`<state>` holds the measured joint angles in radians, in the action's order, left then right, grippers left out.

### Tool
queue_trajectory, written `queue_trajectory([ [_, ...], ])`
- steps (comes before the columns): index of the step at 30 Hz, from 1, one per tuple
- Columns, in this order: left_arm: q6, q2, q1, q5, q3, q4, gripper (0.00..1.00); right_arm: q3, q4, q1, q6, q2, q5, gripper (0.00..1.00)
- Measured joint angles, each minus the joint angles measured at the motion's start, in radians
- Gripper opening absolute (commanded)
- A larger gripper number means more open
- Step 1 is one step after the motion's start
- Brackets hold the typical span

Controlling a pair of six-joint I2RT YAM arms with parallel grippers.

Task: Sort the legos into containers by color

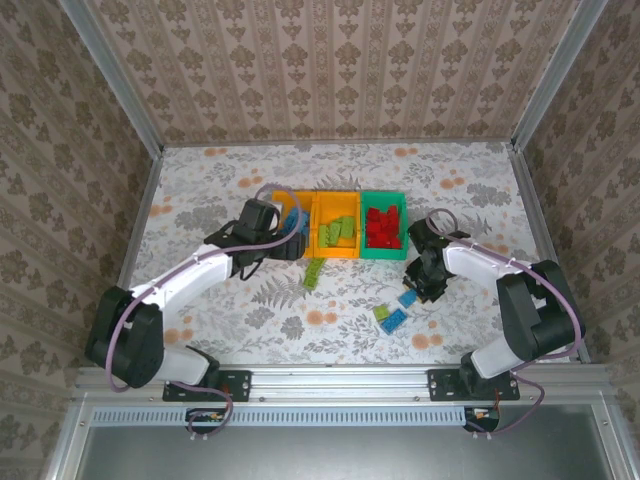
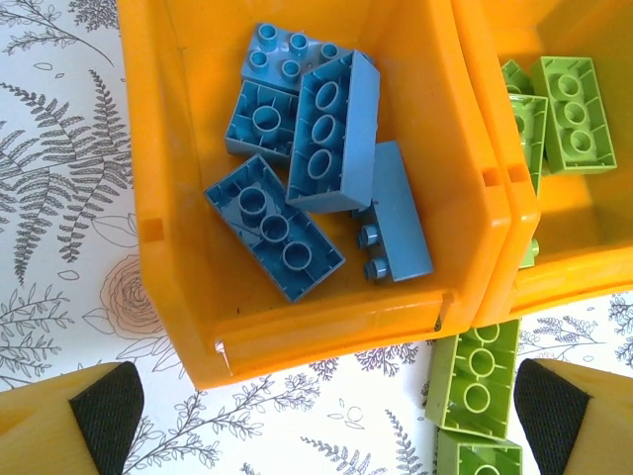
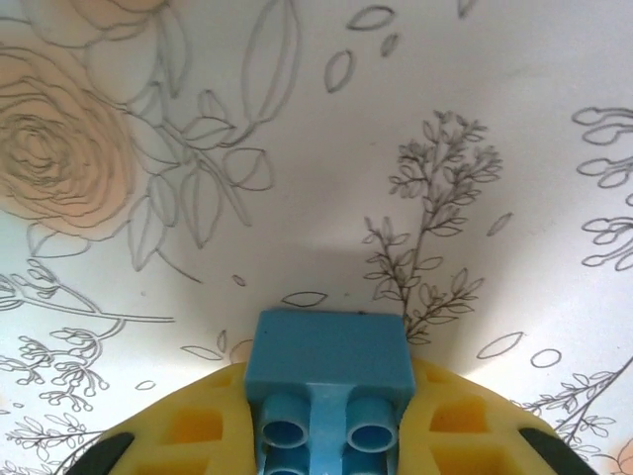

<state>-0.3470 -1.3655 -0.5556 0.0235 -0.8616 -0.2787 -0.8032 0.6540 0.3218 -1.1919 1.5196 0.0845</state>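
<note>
small blue studded plastic brick (image 3: 329, 371) pinched between the right gripper (image 1: 428, 284) fingers, just over the floral table (image 3: 297, 148); left gripper (image 2: 321, 411) wide open, holding nothing, above orange plastic bin (image 2: 178, 198) of blue bricks (image 2: 326, 129); lime bricks (image 1: 340, 232) in middle orange bin (image 1: 337, 255); red bricks (image 1: 378, 228) in green bin (image 1: 384, 197); loose bricks (image 1: 390, 318) near right gripper

From above and behind we overlook the whole table (image 1: 200, 190). Our left wrist camera looks down close on an orange bin (image 2: 170, 148), also seen overhead; our right, closer, on the table.
</note>
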Motion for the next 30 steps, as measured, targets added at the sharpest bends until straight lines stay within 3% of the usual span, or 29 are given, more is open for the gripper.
queue_trajectory([
  [6, 0.0, 0.059, 0.0, 0.003, 0.055, 0.014, 1.0, -0.191, -0.049, 0.103, 0.102, -0.001, -0.047, 0.2],
  [10, 0.0, 0.082, 0.0, 0.003, 0.091, 0.017, 1.0, -0.378, -0.141, 0.158, 0.18, 0.028, -0.01, 0.2],
  [18, 0.0, 0.118, -0.011, -0.004, 0.16, 0.002, 1.0, -0.719, -0.243, 0.233, 0.307, 0.32, 0.11, 0.22],
  [30, -0.001, 0.084, -0.148, -0.012, 0.185, 0.009, 1.0, -1.055, -0.216, 0.278, 0.364, 0.629, 0.149, 0.26],
])
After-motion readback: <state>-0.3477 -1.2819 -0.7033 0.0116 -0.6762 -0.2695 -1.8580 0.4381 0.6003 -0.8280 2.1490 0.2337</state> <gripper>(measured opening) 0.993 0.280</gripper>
